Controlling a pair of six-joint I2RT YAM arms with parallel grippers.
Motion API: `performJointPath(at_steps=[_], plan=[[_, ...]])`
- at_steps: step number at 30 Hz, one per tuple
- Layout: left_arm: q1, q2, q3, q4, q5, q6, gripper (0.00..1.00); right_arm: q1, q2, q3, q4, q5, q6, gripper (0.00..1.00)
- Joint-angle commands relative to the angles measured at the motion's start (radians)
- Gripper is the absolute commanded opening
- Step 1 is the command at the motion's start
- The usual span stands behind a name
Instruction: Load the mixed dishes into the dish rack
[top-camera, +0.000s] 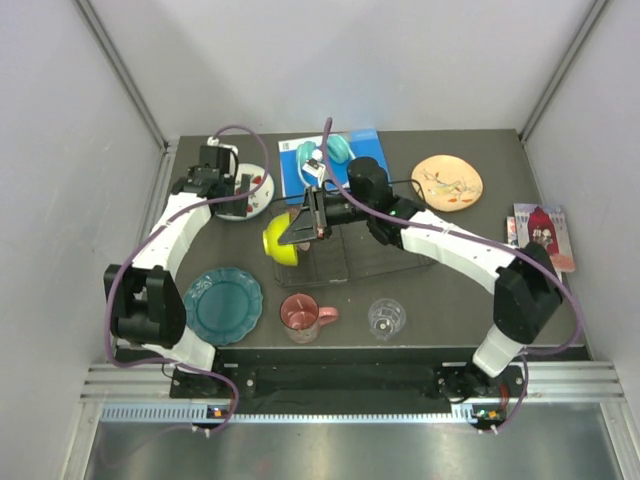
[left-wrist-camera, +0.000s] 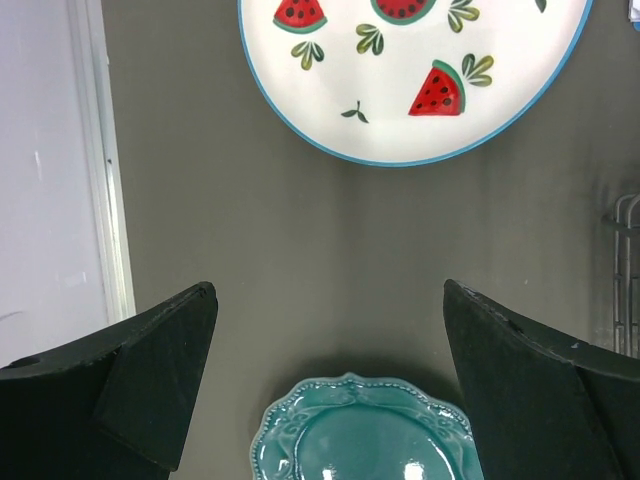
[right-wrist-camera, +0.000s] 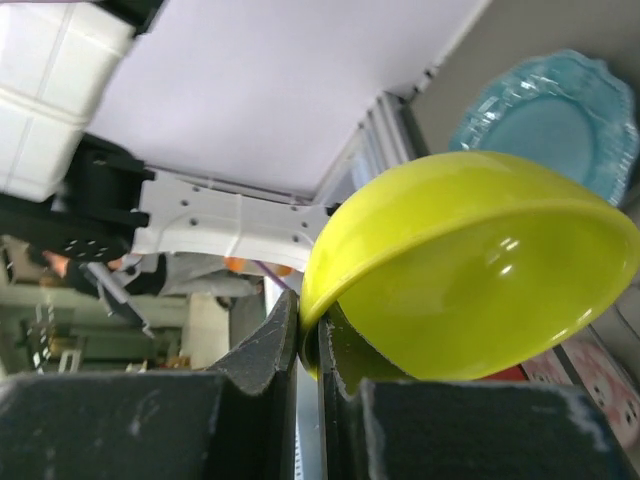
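Note:
My right gripper (top-camera: 300, 230) is shut on the rim of the lime-green bowl (top-camera: 280, 240) and holds it tilted above the left end of the black wire dish rack (top-camera: 350, 255). The right wrist view shows the fingers (right-wrist-camera: 270, 350) pinching the bowl's rim (right-wrist-camera: 470, 260). My left gripper (top-camera: 244, 188) is open and empty, high over the watermelon plate (top-camera: 262, 186). Its wrist view shows that plate (left-wrist-camera: 410, 80) ahead and the teal plate (left-wrist-camera: 365, 435) below. The teal plate (top-camera: 222, 304), pink mug (top-camera: 303, 315) and clear glass (top-camera: 386, 318) sit near the front. The floral plate (top-camera: 446, 182) lies back right. The small patterned bowl is out of view.
Teal headphones (top-camera: 325, 152) lie on a blue book (top-camera: 360, 150) at the back, behind the rack. A colourful card (top-camera: 542, 232) lies at the table's right edge. White walls enclose the table on three sides.

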Motion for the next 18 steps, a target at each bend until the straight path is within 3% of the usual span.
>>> performJointPath(at_steps=[1, 8, 18], plan=[[-0.001, -0.033, -0.017, 0.046, 0.016, -0.020, 0.99, -0.005, 0.050, -0.039, 0.352, -0.118, 0.105, 0.00], [0.000, -0.055, -0.002, 0.041, 0.011, -0.017, 0.99, -0.055, 0.189, -0.206, 0.701, -0.156, 0.342, 0.00], [-0.001, -0.081, 0.012, 0.021, 0.019, -0.028, 0.99, -0.086, 0.242, -0.255, 0.772, -0.159, 0.372, 0.00]])
